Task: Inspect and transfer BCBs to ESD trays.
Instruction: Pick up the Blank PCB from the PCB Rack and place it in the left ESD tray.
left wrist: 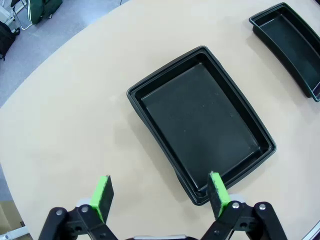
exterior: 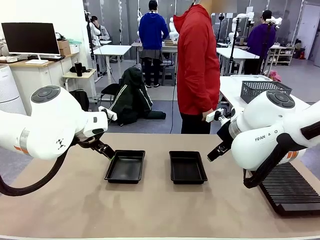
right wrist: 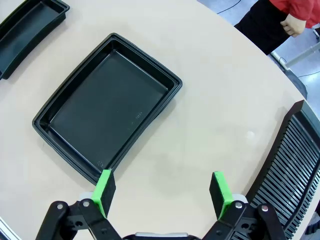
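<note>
Front view: tabletop [exterior: 75,200] carrying two ESD trays side by side near its middle, apart: left tray [exterior: 125,166], right tray [exterior: 187,167]. Ribbed rack [exterior: 290,190] lies along the right edge; person in red [exterior: 197,65] stands at the far edge. Left gripper [exterior: 102,148] hangs by the left tray's far left corner; right gripper [exterior: 218,150] is above the tabletop between right tray and ribbed rack

Left wrist view: left gripper [left wrist: 160,194], jaws wide apart, nothing between them, one green pad [left wrist: 218,192] over a corner of the left tray [left wrist: 200,120]; right tray [left wrist: 292,40] lies farther off

Right wrist view: right gripper [right wrist: 162,192], jaws wide apart, nothing between them, above bare tabletop between right tray [right wrist: 107,112] and ribbed rack [right wrist: 290,160]
</note>
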You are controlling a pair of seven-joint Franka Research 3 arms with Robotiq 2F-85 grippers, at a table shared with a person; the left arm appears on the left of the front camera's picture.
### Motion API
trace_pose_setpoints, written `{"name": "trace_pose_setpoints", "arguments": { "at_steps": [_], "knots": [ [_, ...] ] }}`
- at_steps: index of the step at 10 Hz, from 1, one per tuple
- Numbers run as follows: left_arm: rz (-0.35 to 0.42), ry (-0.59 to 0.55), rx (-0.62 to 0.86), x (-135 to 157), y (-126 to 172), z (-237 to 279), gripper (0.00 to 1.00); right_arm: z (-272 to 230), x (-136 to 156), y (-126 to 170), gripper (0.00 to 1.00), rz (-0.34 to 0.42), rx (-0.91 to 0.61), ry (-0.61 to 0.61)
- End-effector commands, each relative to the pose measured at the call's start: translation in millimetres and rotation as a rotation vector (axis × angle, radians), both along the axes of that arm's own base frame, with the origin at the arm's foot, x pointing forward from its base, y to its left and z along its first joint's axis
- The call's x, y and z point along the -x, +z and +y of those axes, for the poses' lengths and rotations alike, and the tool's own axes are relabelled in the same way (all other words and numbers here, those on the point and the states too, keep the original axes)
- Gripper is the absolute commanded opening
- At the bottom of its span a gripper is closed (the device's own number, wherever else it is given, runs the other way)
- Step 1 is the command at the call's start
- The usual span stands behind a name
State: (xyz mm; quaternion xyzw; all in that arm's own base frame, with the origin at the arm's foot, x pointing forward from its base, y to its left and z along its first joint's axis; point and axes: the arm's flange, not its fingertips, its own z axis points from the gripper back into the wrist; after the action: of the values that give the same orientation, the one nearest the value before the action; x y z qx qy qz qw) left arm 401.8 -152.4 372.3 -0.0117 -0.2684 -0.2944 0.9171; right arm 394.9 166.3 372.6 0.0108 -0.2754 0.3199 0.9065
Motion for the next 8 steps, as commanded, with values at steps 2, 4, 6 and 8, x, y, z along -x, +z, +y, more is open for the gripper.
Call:
{"name": "trace_pose_setpoints", "arguments": {
  "at_steps": [2,4,6,8],
  "knots": [
    [0.000,0.001,0.000,-0.1,-0.1,0.4,1.00,0.0,0.0,0.0,1.00,0.000,0.000,0.000],
    [0.000,0.001,0.000,-0.1,-0.1,0.4,1.00,0.0,0.0,0.0,1.00,0.000,0.000,0.000],
    [0.000,0.001,0.000,-0.1,-0.1,0.4,1.00,0.0,0.0,0.0,1.00,0.000,0.000,0.000],
    [0.000,0.001,0.000,-0.1,-0.1,0.4,1.00,0.0,0.0,0.0,1.00,0.000,0.000,0.000]
  ]
}}
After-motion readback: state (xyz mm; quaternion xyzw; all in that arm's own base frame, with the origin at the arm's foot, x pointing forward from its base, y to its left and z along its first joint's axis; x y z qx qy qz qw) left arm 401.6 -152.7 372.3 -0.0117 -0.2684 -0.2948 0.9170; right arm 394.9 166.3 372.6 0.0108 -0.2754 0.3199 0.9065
